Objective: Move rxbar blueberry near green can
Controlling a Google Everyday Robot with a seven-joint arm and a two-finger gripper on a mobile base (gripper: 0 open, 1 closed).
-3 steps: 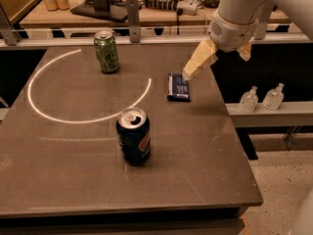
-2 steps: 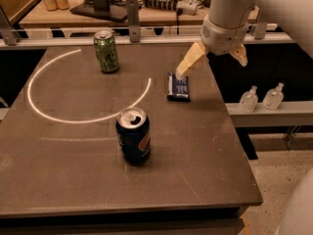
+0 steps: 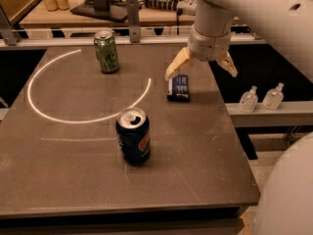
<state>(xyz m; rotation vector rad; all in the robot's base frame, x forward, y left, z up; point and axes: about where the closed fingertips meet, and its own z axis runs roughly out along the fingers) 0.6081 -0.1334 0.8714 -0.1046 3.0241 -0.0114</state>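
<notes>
The rxbar blueberry [image 3: 179, 87] is a small flat dark navy bar lying on the dark table [image 3: 73, 185], right of centre near the right edge. The green can [image 3: 106, 51] stands upright at the back left of the table. My gripper [image 3: 200, 68] hangs open just above and behind the bar, one pale finger [image 3: 176, 64] over the bar's far left end, the other [image 3: 228, 64] out to the right past the table edge. It holds nothing.
A dark blue soda can [image 3: 133, 135] stands upright in the middle front of the table. A white arc is marked on the tabletop. Two small clear bottles [image 3: 261, 98] sit on a ledge to the right. A cluttered desk runs behind.
The gripper has moved left and down, from right of the bar to directly over it, and has turned a little, its fingers still wide open. The bar and cans have not moved.
</notes>
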